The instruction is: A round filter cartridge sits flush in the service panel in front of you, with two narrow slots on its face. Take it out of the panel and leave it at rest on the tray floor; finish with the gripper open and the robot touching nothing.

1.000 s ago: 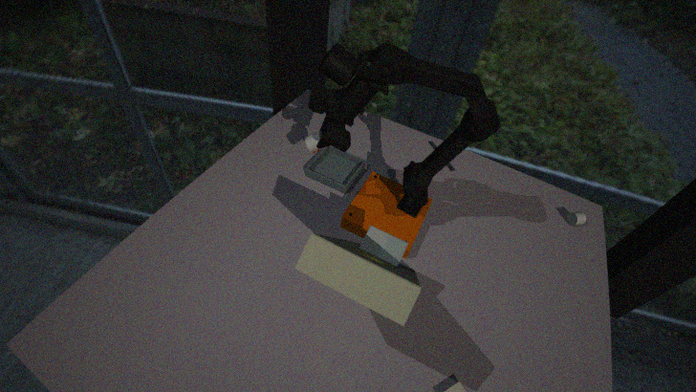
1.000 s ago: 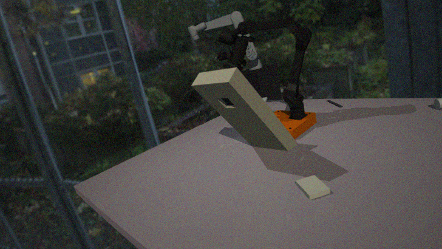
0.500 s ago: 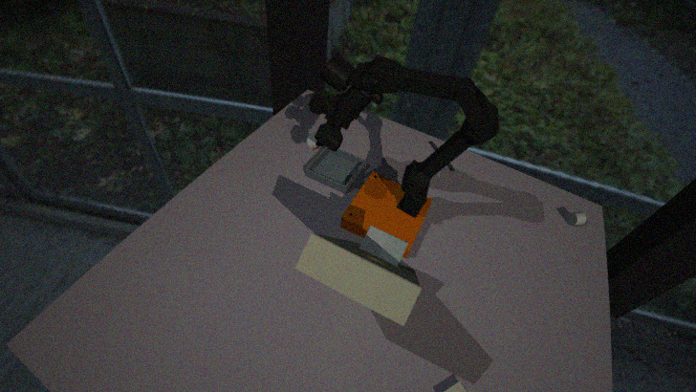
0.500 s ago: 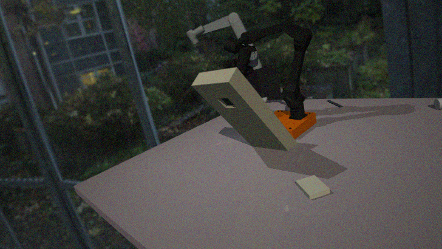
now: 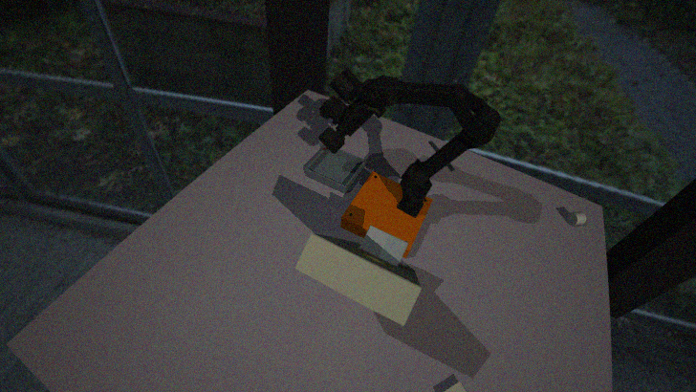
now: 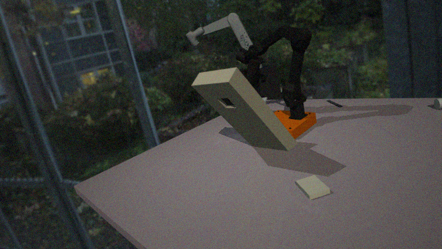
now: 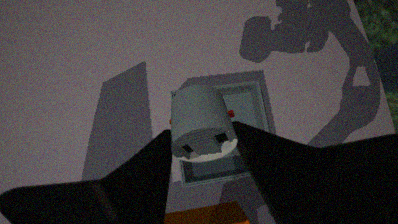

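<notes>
The filter cartridge [image 7: 200, 107], a pale grey cylinder with two dark slots on its near face, is out of the panel. My gripper [image 7: 201, 131] is shut on it, one dark finger on each side. In the top view my gripper [image 5: 332, 141] is at the far side of the tray [image 5: 325, 181], and the cartridge is hidden. The wrist view shows the tray [image 7: 262, 105] below and beyond the cartridge; I cannot tell their exact gap. The tilted cream service panel [image 5: 358, 279] [image 6: 247, 123] stands apart. Its front face is mostly hidden in the top view.
The orange arm base [image 5: 384, 209] [image 6: 304, 127] lies between tray and panel. A pale slanted plate [image 5: 389, 243] is beside the panel. A small pale cylinder [image 5: 579, 218] [image 6: 438, 104], a dark bar [image 6: 334, 103] and a flat cream block [image 6: 312, 187] lie on the table.
</notes>
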`<state>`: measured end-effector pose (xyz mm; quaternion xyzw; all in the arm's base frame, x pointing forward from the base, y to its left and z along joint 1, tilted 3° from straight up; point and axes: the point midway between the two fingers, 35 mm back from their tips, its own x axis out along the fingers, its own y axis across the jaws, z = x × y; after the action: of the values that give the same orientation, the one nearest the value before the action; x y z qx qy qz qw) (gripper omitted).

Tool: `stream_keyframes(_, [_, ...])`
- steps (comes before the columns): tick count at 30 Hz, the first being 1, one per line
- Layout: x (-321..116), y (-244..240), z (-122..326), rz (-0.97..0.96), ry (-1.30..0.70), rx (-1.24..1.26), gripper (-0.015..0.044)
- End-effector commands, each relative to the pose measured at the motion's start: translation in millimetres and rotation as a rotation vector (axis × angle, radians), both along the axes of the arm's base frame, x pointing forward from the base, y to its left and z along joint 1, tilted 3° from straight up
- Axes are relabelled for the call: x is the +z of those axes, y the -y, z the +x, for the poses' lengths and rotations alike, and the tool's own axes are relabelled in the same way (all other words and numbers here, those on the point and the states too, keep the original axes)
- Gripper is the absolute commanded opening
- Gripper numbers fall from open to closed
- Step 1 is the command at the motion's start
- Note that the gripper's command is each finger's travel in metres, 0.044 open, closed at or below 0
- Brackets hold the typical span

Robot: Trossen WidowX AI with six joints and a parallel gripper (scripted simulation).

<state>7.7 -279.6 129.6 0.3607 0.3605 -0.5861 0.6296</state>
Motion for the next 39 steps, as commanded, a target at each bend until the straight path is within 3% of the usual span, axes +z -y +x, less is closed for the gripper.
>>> stream_keyframes(1, [-16.3,-2.3,-19.6,0.0,-0.005,-0.079,0.0])
stream_keyframes(7, [-35.6,-8.6,-40.2,0.003,-0.009,-0.16,0.0])
stream_keyframes(30, [-110.9,-10.9,-38.2,0.004,-0.008,-0.16,0.0])
stream_keyframes(39, [-108.4,-12.1,-37.4,0.014,-0.005,-0.153,0.0236])
